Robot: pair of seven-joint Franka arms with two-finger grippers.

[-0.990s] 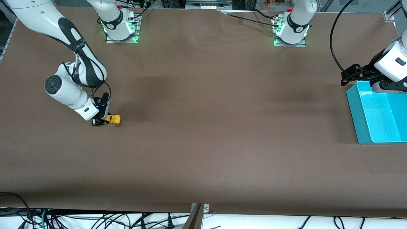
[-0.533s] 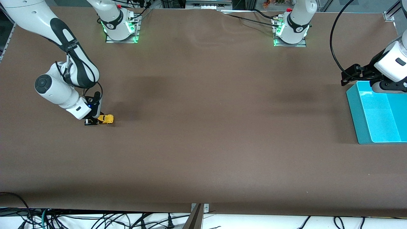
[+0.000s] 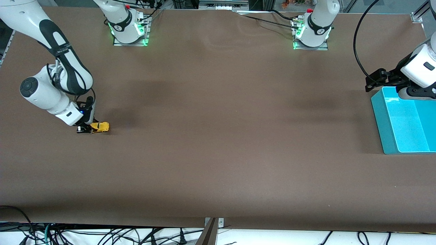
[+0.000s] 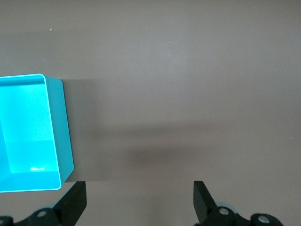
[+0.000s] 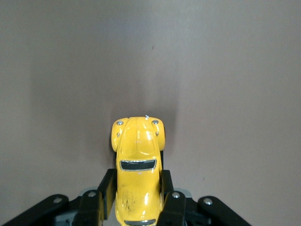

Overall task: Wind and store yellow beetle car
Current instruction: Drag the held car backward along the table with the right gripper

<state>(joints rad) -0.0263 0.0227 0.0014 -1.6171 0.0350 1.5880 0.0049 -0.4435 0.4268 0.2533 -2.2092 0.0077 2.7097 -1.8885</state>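
Observation:
The yellow beetle car (image 3: 99,127) rests on the brown table near the right arm's end. My right gripper (image 3: 89,128) is shut on its rear half, low at the table surface. In the right wrist view the car (image 5: 137,169) sits between the two black fingers (image 5: 104,190), nose pointing away from the gripper. My left gripper (image 3: 374,81) is open and empty, held above the table beside the turquoise bin (image 3: 402,122). In the left wrist view its fingertips (image 4: 75,200) stand wide apart over bare table, with the bin (image 4: 60,127) to one side.
The turquoise bin stands at the left arm's end of the table, open side up and empty. The two arm bases (image 3: 128,27) (image 3: 311,30) stand along the edge farthest from the front camera. Cables hang below the near edge.
My right gripper has dragged the yellow car along the table toward the right arm's end, the car staying low on the surface. The left arm has not moved.

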